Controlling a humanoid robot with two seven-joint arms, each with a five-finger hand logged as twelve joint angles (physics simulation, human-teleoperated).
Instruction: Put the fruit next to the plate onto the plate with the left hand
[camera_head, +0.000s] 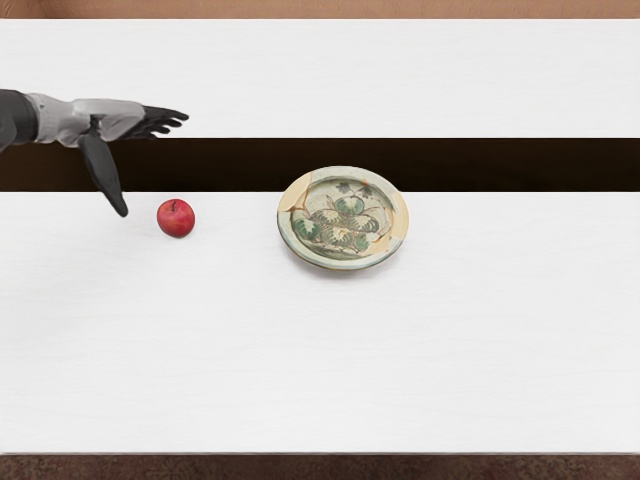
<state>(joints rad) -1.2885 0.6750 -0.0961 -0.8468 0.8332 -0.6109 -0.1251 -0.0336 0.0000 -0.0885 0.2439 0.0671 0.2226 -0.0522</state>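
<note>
Red apple (176, 218) looks small, firm, smooth and apt to roll; take it around its middle. Left hand (122, 135) hovers open, empty, near apple.

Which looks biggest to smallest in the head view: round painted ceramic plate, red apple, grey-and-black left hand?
1. Round painted ceramic plate
2. Grey-and-black left hand, nearly as long but slimmer
3. Red apple, clearly smallest

Bright, even light on the white table (320, 350); soft faint shadow under the plate (398, 216); sharp, straight-edged render throughout.
</note>
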